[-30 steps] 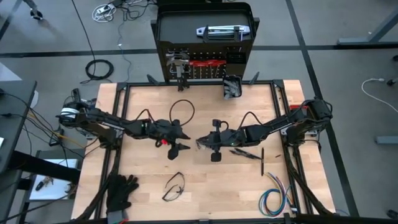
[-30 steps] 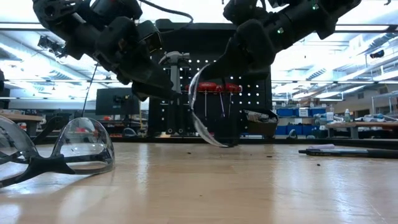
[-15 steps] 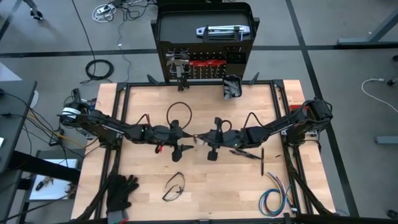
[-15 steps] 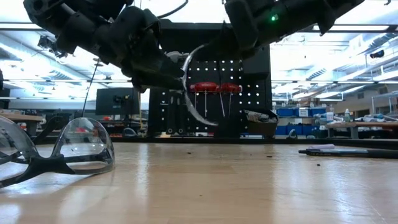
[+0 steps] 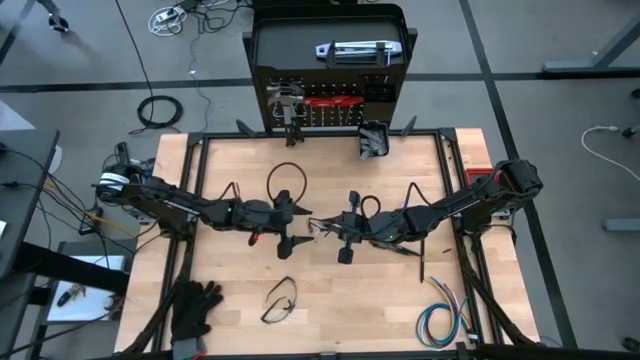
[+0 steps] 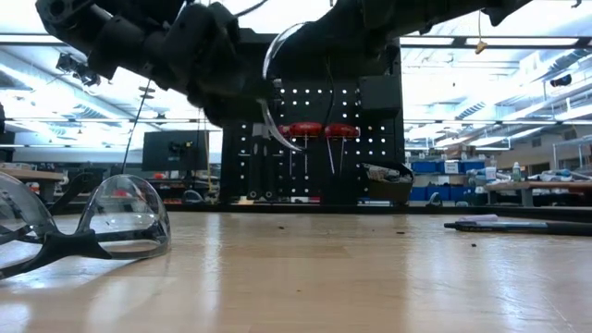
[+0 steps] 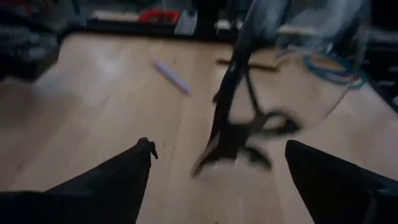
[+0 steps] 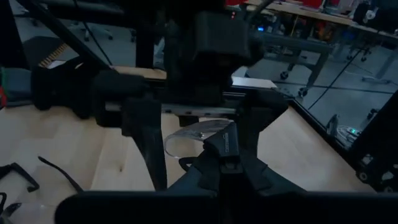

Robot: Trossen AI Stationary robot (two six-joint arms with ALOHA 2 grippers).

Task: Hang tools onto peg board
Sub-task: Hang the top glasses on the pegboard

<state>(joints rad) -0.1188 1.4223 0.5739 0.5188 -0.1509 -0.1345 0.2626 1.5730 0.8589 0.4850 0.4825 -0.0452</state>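
Observation:
A pair of clear safety glasses [image 6: 271, 88] hangs above the middle of the table, with my right gripper [image 8: 227, 167] shut on it. My left gripper [image 7: 217, 146] stands open right opposite, facing the glasses [image 7: 233, 118]; its fingers touch nothing. The two grippers meet at the table's middle [image 5: 315, 226]. The peg board [image 5: 330, 110] stands upright at the far edge; a hammer [image 5: 289, 100] and red-handled tools [image 5: 335, 101] hang on it. Dark slim tools [image 5: 421, 258] lie on the table to the right. My right gripper pinches a black part of the glasses' frame [image 8: 225, 144] between its two fingers, beside the clear lens [image 8: 199, 132]. The fingers come nearly level from the table's right side. The glasses are lifted clear of the table, with the lens curving down below the hold.
A second pair of glasses [image 5: 280, 300] lies near the front edge, black gloves [image 5: 195, 308] at the front left and a coloured wire bundle [image 5: 445, 318] at the front right. A black bin [image 5: 372, 140] sits at the peg board's foot. A silver tool [image 5: 352, 50] lies on top of the board's housing.
My right gripper has risen with the glasses and gone a little toward the table's left, tipping closer to level; the glasses now hang higher above the table. My left gripper has opened wider and stays beside them.

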